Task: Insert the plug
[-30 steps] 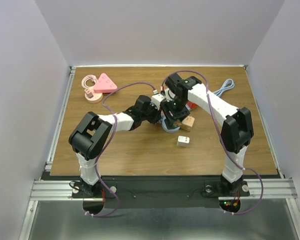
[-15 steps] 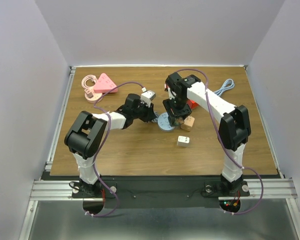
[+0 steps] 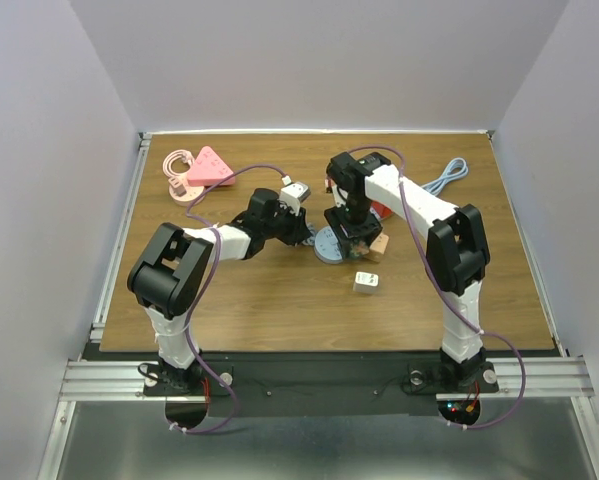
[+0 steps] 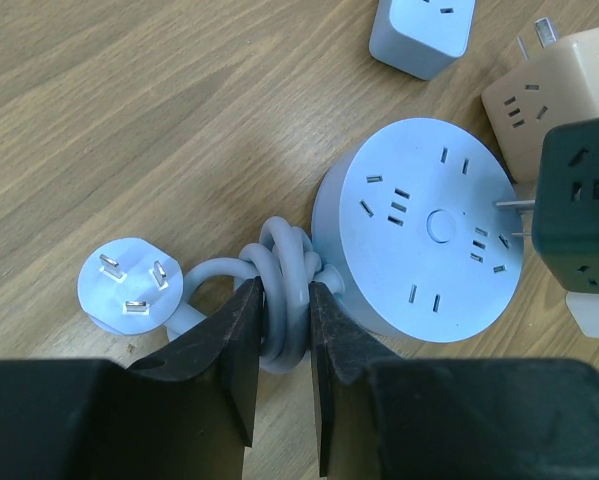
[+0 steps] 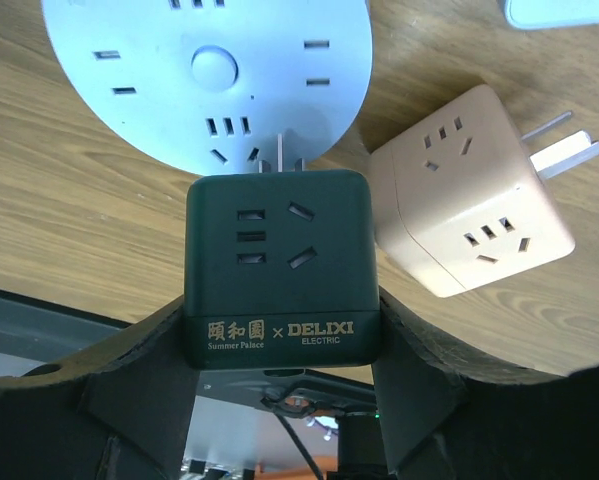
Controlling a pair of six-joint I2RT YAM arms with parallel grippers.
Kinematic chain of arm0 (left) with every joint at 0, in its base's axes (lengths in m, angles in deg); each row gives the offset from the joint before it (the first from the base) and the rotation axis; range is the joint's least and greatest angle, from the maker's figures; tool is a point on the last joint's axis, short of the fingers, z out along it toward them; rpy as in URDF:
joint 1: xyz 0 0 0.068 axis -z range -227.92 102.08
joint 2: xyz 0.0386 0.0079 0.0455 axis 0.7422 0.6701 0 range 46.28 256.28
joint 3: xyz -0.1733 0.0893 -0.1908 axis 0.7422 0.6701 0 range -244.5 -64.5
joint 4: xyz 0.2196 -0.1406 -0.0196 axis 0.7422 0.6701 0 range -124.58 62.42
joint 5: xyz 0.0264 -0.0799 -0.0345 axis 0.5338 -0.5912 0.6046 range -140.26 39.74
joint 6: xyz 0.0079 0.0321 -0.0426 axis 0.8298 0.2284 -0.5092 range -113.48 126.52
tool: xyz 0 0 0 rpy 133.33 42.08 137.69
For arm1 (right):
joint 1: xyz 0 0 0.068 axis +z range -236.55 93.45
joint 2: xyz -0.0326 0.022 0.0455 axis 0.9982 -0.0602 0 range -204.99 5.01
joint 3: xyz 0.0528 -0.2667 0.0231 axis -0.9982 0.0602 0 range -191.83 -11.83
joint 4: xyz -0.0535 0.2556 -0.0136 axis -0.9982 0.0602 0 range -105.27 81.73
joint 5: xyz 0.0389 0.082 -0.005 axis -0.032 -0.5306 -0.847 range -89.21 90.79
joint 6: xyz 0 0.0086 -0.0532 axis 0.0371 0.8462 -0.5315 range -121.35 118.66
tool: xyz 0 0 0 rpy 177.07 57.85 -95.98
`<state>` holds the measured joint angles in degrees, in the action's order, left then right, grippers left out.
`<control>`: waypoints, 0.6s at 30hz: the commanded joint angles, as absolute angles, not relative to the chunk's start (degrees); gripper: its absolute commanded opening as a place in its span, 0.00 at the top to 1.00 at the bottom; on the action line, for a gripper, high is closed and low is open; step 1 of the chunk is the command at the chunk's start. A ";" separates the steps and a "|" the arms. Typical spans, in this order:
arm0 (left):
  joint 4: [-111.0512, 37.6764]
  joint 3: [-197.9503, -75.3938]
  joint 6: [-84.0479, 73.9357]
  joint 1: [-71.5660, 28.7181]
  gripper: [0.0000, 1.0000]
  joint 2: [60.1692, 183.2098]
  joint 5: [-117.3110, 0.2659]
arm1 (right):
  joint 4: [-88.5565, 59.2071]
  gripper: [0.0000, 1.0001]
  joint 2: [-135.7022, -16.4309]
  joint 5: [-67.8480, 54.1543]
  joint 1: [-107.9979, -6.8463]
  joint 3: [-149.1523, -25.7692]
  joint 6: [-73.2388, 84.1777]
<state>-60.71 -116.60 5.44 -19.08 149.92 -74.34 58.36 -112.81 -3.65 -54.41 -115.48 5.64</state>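
A round light-blue power strip (image 4: 419,230) lies flat on the table, also in the top view (image 3: 327,245) and the right wrist view (image 5: 209,70). Its grey cable coil (image 4: 284,290) and three-prong plug (image 4: 129,285) lie to its left. My left gripper (image 4: 284,300) is shut on the coil beside the strip. My right gripper (image 5: 282,300) is shut on a dark green cube adapter (image 5: 282,265), seen from the left wrist too (image 4: 579,215). The adapter's prongs (image 5: 289,155) point at the strip's face near its edge sockets; I cannot tell whether they are in a socket.
A beige cube adapter (image 5: 469,205) lies right beside the green one. A white cube adapter (image 3: 366,282) sits nearer the front. A light-blue block (image 4: 419,35) lies behind the strip. A pink triangular strip (image 3: 209,167) with coiled cord is at back left, and a blue cable (image 3: 447,178) at back right.
My left arm has moved slightly to the left, with more of the round strip now showing in the top view. My right gripper with the green adapter has stayed over the strip's right side, shifting slightly.
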 commanded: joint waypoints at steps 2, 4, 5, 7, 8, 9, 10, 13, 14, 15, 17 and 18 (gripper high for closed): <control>-53.22 -115.13 7.84 -17.78 1.00 149.73 -74.34 | 59.88 0.78 -113.11 -5.09 -54.47 -118.53 3.84; -52.78 -115.48 8.19 -17.17 1.00 150.17 -73.82 | 60.14 0.78 -113.29 -5.71 -54.56 -118.53 3.84; -52.69 -115.65 8.28 -17.07 1.00 150.34 -73.64 | 60.14 0.78 -113.37 -5.97 -54.56 -118.53 3.84; -52.51 -115.83 8.37 -16.81 1.00 150.52 -73.38 | 60.23 0.78 -113.11 -7.20 -54.56 -118.53 3.84; -52.43 -115.83 8.37 -16.72 1.00 150.70 -73.03 | 60.31 0.78 -113.20 -7.38 -54.47 -118.44 4.01; -52.34 -116.01 8.46 -16.72 1.00 150.70 -72.94 | 60.49 0.78 -112.94 -7.64 -54.47 -118.26 4.10; -52.34 -116.09 8.46 -16.64 1.00 150.78 -72.94 | 60.58 0.78 -112.94 -7.73 -54.38 -118.09 4.10; -51.99 -116.27 8.72 -16.37 1.00 150.96 -73.02 | 60.49 0.78 -112.50 -8.43 -54.21 -118.09 3.75; -52.07 -116.27 8.81 -16.28 1.00 151.05 -73.02 | 60.40 0.78 -112.58 -8.61 -54.03 -118.35 3.40; -51.99 -116.27 8.90 -16.20 1.00 150.96 -73.02 | 60.32 0.78 -112.76 -8.78 -54.12 -118.52 3.31; -52.07 -116.36 8.90 -16.11 1.00 150.96 -73.02 | 60.23 0.78 -113.28 -9.05 -54.03 -118.79 3.23; -52.07 -116.27 8.98 -16.02 1.00 150.96 -73.02 | 60.23 0.78 -113.55 -9.05 -54.03 -119.05 3.14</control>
<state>-60.12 -117.04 7.78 -17.53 149.92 -72.72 59.40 -113.40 -7.39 -54.32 -116.05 4.09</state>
